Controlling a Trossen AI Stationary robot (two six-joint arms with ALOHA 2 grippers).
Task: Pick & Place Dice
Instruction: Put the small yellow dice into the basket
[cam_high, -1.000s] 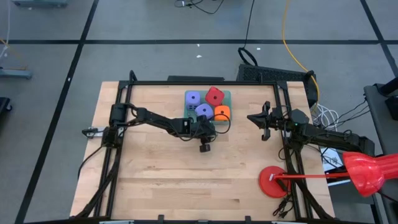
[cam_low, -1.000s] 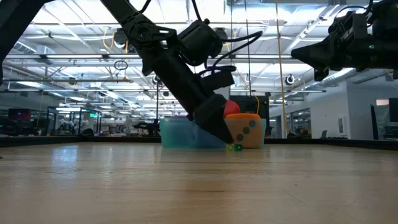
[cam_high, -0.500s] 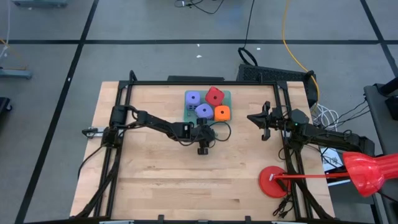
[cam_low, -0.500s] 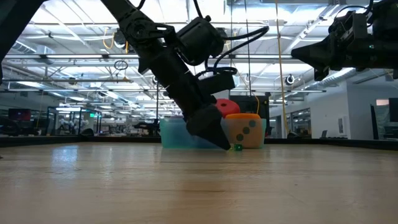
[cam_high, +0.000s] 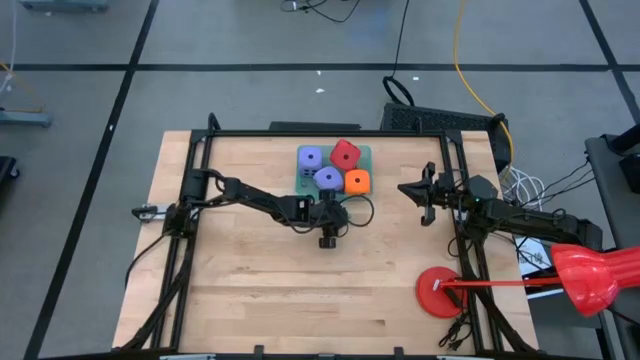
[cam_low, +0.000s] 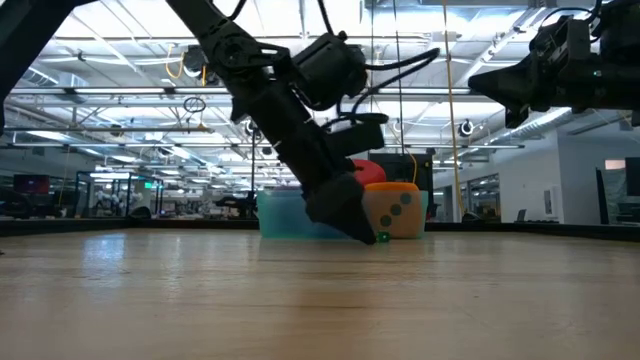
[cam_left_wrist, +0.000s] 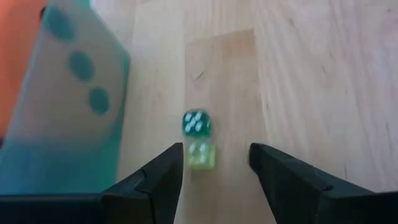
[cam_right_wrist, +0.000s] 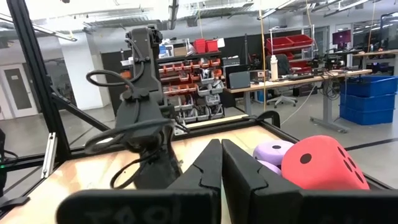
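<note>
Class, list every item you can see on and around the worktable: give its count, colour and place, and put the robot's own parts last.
Large dice: four, red, orange, two purple, on the green tray.
Tray: one, green, table's far middle.
Small dice: two, dark green and light green, on bare wood beside the tray.
Table: one, light wood.
Red object: one, table's right front corner.
Left pincer: open, around the light green die.
Right pincer: shut, raised at the table's right edge.

Right tool (cam_right_wrist: 221, 163) fingers together; red die (cam_right_wrist: 320, 163), purple die (cam_right_wrist: 273, 151), left arm (cam_right_wrist: 146, 118) ahead.
</note>
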